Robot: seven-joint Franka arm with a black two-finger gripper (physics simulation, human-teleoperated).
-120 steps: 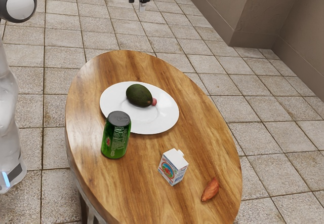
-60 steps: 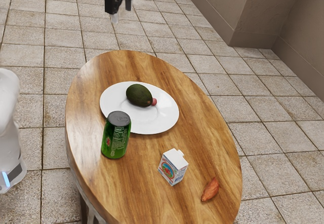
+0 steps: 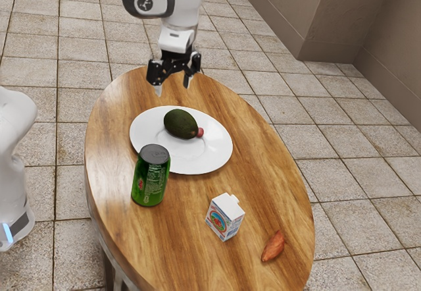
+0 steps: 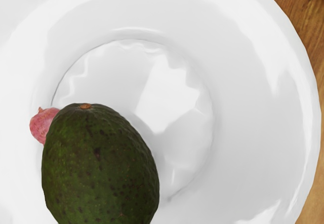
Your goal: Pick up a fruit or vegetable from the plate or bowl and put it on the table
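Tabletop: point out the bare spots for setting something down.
One patch lies between the plate, carton, orange-brown root and edge of the table; another between can and carton. Crowded: can close by plate, avocado beside pinkish bulb.

Wrist view crops the avocado [image 4: 101,168] (pink thing [image 4: 41,124] partly hidden)
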